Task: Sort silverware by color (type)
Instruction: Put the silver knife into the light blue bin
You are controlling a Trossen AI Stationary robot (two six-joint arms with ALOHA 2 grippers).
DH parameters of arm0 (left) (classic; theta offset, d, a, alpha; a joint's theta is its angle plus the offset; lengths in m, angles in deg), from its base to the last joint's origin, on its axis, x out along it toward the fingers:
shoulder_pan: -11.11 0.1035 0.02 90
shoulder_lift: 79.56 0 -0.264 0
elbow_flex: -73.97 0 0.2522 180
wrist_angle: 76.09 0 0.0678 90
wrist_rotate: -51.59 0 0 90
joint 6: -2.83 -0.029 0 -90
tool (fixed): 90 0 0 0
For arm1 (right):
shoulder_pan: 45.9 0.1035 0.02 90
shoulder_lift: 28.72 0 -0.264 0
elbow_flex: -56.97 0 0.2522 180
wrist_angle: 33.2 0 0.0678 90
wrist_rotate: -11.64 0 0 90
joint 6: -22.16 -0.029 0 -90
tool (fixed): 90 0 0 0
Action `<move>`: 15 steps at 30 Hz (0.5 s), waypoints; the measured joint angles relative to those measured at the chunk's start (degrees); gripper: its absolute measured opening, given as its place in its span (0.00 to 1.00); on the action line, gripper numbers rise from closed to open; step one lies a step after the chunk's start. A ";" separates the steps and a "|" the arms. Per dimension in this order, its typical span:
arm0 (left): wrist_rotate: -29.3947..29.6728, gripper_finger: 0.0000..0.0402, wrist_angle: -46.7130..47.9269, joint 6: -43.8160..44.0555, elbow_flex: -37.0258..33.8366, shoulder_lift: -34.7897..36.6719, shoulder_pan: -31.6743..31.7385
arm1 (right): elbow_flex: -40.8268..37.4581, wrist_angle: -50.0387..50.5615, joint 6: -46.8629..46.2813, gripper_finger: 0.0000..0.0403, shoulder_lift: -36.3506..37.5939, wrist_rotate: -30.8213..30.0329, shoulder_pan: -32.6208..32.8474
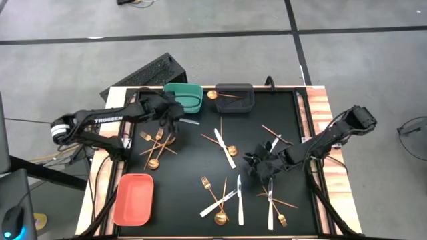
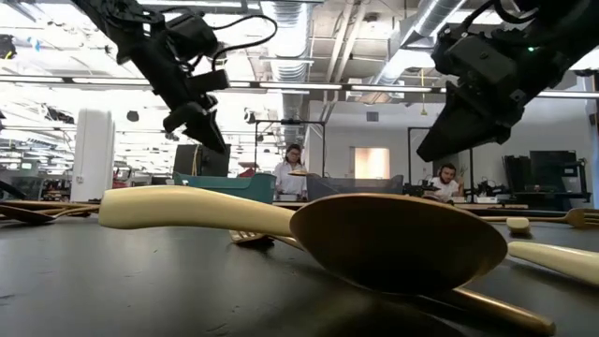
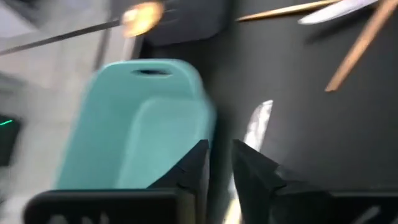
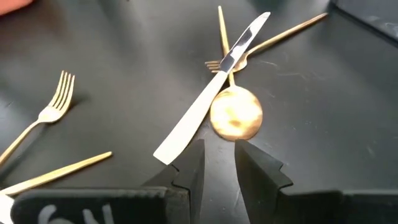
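Apparently a pick-up is in hand: the left gripper (image 1: 175,112) is held beside the teal bin (image 1: 185,97), its fingers parted by a narrow gap, with a white knife (image 3: 257,124) lying on the mat just past them; whether it is pinched cannot be told. The right gripper (image 1: 257,165) is poised mid-table over a knife (image 4: 208,93) crossing a spoon (image 4: 236,114), fingers slightly apart and empty. Most silverware is scattered on the mat; one spoon (image 1: 213,95) is seen at the grey bin (image 1: 234,97). Next, a careful descent onto that knife's handle is called for.
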 joint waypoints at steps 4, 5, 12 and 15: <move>-5.37 0.29 0.58 2.13 0.00 -1.43 -0.72 | 0.00 0.42 0.83 0.29 0.00 -0.01 -0.78; -5.74 0.31 1.21 2.37 0.00 -1.58 -0.77 | 0.00 0.39 1.08 0.29 0.00 0.03 -0.78; -3.54 0.40 3.64 3.20 -0.48 -1.66 -0.61 | 0.00 0.24 3.18 0.29 0.00 0.14 -0.97; -2.78 0.40 3.94 3.35 -1.19 -3.92 0.54 | 0.00 0.23 4.19 0.29 0.00 0.20 -1.76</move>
